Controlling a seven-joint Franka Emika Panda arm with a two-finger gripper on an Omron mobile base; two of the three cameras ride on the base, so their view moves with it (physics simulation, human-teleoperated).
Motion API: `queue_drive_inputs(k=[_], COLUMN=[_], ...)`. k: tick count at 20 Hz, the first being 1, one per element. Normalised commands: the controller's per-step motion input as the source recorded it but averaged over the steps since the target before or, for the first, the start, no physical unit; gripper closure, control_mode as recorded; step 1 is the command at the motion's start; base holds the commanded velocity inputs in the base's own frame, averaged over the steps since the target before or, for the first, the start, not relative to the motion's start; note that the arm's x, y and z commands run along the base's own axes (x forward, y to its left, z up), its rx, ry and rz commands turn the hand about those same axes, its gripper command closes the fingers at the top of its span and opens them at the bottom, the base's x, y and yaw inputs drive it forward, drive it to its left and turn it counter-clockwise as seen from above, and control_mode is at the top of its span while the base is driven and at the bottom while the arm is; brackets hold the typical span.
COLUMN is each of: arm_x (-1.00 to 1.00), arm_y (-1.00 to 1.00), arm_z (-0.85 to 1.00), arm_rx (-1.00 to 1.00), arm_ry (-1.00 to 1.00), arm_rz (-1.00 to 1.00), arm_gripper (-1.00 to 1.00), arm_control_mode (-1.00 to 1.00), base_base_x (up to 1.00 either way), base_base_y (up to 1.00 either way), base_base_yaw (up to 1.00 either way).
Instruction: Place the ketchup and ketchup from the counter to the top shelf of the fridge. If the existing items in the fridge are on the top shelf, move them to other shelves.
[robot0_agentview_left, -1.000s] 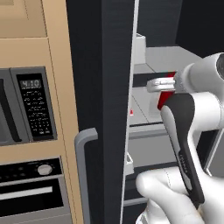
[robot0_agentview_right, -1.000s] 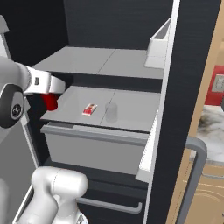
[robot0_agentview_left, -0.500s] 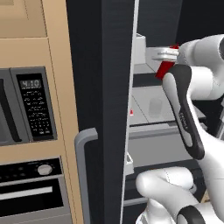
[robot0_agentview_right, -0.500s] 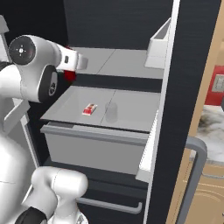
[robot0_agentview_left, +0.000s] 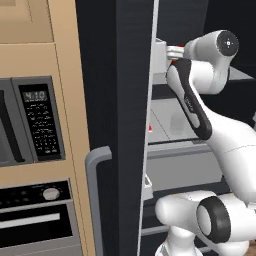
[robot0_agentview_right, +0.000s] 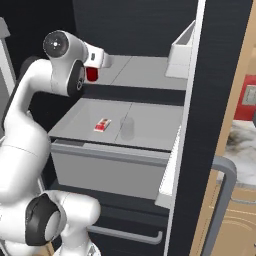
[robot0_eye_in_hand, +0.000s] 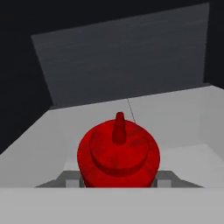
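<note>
While gripper (robot0_eye_in_hand: 118, 183) clamps ketchup bottle (robot0_eye_in_hand: 118, 153) by body, nozzle points back toward hand camera, away from fridge back wall (robot0_eye_in_hand: 127, 61). Bottle sits between fingers, at left front of top shelf (robot0_agentview_right: 145, 72); contact with shelf unclear.

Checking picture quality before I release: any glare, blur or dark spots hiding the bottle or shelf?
Hand view: ketchup sharp, evenly lit, fridge back wall dim. Right base view: no glare, top shelf clear, packet small and soft. Left base view: black fridge door blocks much of the interior.
</note>
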Motion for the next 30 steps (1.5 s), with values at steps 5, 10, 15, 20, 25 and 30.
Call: queue_drive_inputs(k=[5,10,15,20,25,30], arm_x=[0.86,0.48,0.35,0.40,0.26,0.06], arm_y=[0.03,0.02,0.12,0.22,0.02,0.00], arm_z=[-0.13,-0.28,-0.15,-0.10,-0.28,-0.02], arm_rx=[0.00,-0.03,-0.06,-0.07,-0.05,0.00], arm_ry=[0.08,0.13,0.03,0.00,0.00,0.00], arm_rz=[0.00,0.00,-0.01,-0.03,0.00,0.00], arm_gripper=[1.00,1.00,1.00,1.00,1.00,-1.00], arm_control_mode=[-1.00,-1.00,-1.00,-1.00,-1.00,-1.00], base_base_x=[0.00,0.00,0.00,0.00,0.00,0.00], base_base_y=[0.00,0.00,0.00,0.00,0.00,0.00], base_base_yaw=[0.00,0.00,0.00,0.00,0.00,0.00])
